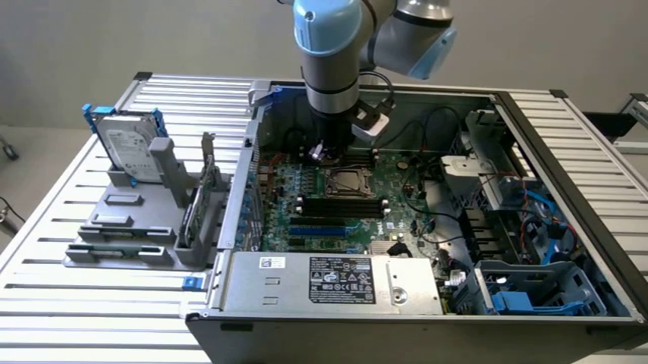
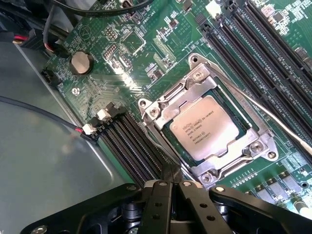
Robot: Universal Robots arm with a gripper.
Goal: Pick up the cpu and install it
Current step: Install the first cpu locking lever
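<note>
While the end effector [image 2: 171, 184] hangs closed and empty, the cpu [image 2: 204, 127] lies silver-grey, printed, in the socket [image 2: 260, 145].

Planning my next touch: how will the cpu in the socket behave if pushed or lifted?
The cpu looks like a stiff plate, unlikely to flex. Its smooth metal top is probably slippery. Seated inside the socket frame, it likely won't slide sideways.

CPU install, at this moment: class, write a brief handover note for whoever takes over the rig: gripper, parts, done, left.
Gripper: shut, holding nothing, above the motherboard beside the socket frame.
CPU: lying flat inside the socket frame, apart from the gripper.
Done: CPU placed in the socket and released.
Left: placing looks finished; whether the frame's lever is latched cannot be told.
</note>
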